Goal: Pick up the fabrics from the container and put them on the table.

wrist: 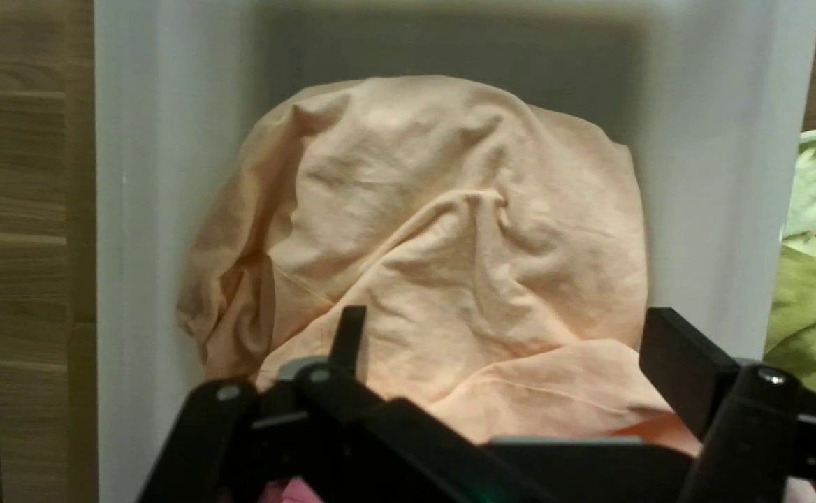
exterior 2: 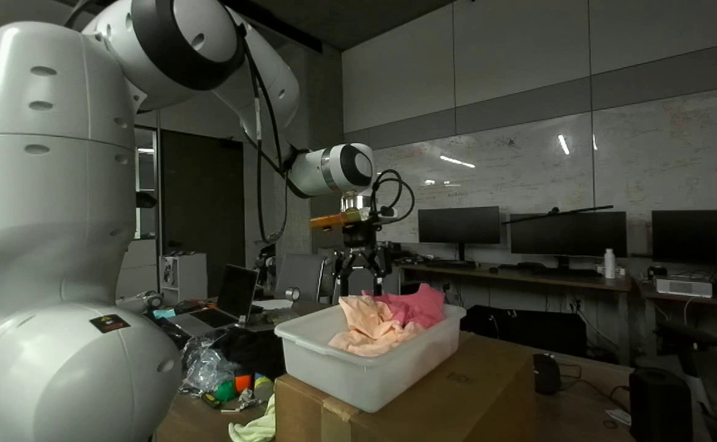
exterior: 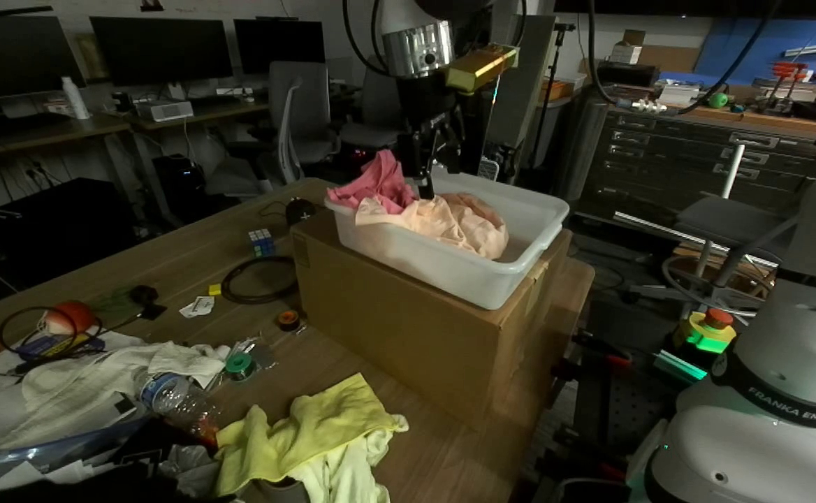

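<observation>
A white container [exterior: 422, 262] holds a peach fabric [exterior: 450, 227] and a pink fabric [exterior: 382, 181]. Both fabrics also show in the other camera's exterior view, the peach [exterior 2: 371, 328] nearer the container's middle and the pink [exterior 2: 423, 306] at one end. In the wrist view the peach fabric [wrist: 436, 209] fills much of the container [wrist: 719, 175]; only a bit of pink [wrist: 297, 492] shows at the bottom edge. My gripper [wrist: 506, 314] is open, fingers wide apart over the peach fabric, pointing down. In both exterior views the gripper [exterior: 440, 178] [exterior 2: 361, 288] is just above the fabrics; contact is unclear.
The container stands on a cardboard box [exterior: 394, 335] on the wooden table [exterior: 443, 461]. A yellow cloth [exterior: 310, 426] and a pale green cloth [exterior: 352, 468] lie on the table. A bottle [exterior: 177, 398], a cable coil [exterior: 258, 279] and a puzzle cube [exterior: 261, 242] lie nearby.
</observation>
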You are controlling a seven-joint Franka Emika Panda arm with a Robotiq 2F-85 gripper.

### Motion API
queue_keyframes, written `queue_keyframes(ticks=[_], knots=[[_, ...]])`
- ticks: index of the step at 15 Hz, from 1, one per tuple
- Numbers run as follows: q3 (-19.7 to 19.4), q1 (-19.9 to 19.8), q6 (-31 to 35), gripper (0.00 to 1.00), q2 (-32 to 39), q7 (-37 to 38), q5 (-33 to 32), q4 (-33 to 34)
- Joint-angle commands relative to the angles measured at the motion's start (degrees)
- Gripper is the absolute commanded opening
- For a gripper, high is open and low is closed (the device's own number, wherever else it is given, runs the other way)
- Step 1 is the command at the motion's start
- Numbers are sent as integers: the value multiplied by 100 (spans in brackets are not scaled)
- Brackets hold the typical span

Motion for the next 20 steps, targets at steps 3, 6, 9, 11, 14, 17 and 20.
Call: queue_keyframes(ticks=[3,6,9,11,14,17,20], knots=[[-102,-73,450,100,299,-825,-304,49],[-115,-84,722,100,397,-1239,-634,7],[-118,-94,1077,100,443,-1712,-948,-100],[-118,-114,1469,100,457,-1956,-941,-192],[-120,-128,1836,100,465,-2043,-787,-287],[-116,-137,2167,100,455,-1996,-597,-411],[-117,-128,2406,100,470,-1910,-547,-527]])
